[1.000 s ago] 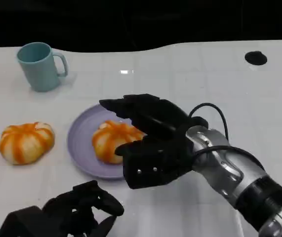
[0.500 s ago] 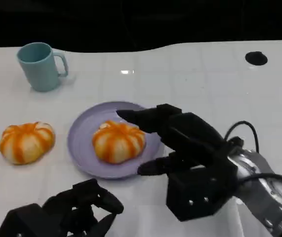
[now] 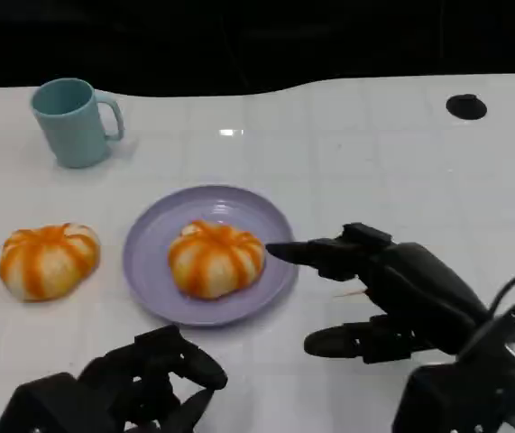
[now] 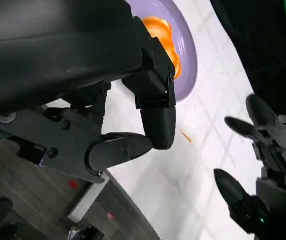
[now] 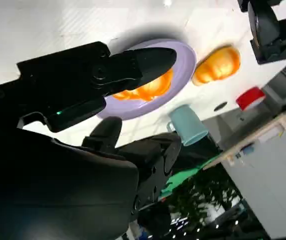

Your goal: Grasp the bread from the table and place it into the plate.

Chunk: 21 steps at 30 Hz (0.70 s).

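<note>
in the head view one bread (image 3: 215, 259) sits on the purple plate (image 3: 149, 245), a second bun (image 3: 48, 261) lies on the table (image 3: 374, 162) just left of the plate, and a teal mug (image 3: 75, 121) stands well behind it. the right hand (image 3: 388, 293) hangs beside the plate's right rim, fingers spread and holding nothing, clear of the bread. the left hand (image 3: 131, 388) rests low at the near edge, fingers curled in with nothing in them. in the left wrist view the left hand (image 4: 132, 100) is loosely curled, empty, with the plate (image 4: 187, 60) and bread (image 4: 167, 40) beyond. in the right wrist view the right hand (image 5: 102, 75) is open beside the plate (image 5: 180, 60). the placement looks done (judging by the bread on the plate); a clean finish would be drawing the right hand away without brushing the rim.
</note>
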Available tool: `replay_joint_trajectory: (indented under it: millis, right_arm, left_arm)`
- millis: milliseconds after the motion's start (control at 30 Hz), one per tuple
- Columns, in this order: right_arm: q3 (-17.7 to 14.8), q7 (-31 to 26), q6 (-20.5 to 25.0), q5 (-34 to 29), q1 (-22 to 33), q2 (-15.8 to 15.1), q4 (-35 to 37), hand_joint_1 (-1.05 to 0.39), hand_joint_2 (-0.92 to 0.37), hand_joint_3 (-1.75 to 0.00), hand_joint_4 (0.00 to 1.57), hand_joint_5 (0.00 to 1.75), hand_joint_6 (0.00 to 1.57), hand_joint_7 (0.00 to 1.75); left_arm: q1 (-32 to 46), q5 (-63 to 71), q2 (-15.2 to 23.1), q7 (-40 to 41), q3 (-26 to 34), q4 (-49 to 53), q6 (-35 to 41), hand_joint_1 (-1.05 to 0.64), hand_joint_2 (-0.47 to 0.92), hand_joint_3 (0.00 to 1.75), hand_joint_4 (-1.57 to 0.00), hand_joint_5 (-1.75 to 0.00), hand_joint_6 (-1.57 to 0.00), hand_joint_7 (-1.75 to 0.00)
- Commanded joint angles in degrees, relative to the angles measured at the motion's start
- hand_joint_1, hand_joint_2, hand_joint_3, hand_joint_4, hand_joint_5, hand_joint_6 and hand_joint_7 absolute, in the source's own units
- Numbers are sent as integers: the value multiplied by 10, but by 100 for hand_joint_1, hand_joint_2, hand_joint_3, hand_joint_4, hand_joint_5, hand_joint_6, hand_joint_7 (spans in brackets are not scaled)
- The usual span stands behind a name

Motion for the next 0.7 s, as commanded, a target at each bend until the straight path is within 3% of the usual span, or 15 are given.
replay_joint_trajectory:
  millis: [33,167,333,367,400,433,500,700]
  right_arm:
    - [-32,-9,-24,20,34,-19,-30,-43,-92,-10,38,117,46,74]
    - [-59,-5,-21,27,67,-28,-58,-32,-91,-8,48,138,52,88]
    - [-84,-5,-29,33,97,-42,-74,-19,-87,-13,59,140,67,94]
    - [-89,-6,-34,32,102,-46,-74,-16,-76,-36,64,138,73,94]
    - [-94,-6,-35,30,109,-50,-77,-14,-55,-75,69,137,78,94]
    - [-99,-6,-36,29,117,-53,-81,-13,-46,-92,72,138,82,94]
    - [-108,-4,-33,29,131,-58,-90,-10,-38,-109,76,149,85,99]
    - [-128,-2,-41,32,165,-69,-108,-5,-33,-123,78,169,81,120]
  left_arm:
    - [4,-2,6,0,1,-3,4,-28,78,69,-66,-175,-62,-132]
    - [3,2,7,3,-1,-4,3,-27,79,69,-65,-175,-62,-131]
    - [1,2,8,2,-1,-5,6,-27,79,68,-64,-175,-62,-130]
    - [0,2,8,2,-1,-6,7,-27,79,68,-64,-175,-61,-130]
    - [0,3,8,3,-1,-6,7,-27,79,68,-64,-175,-61,-130]
    - [-1,3,8,2,-1,-6,4,-27,79,68,-63,-175,-61,-130]
    - [-2,4,8,3,-1,-8,7,-26,79,68,-63,-175,-62,-130]
    - [-3,-2,8,0,1,-9,11,-26,79,67,-63,-175,-62,-130]
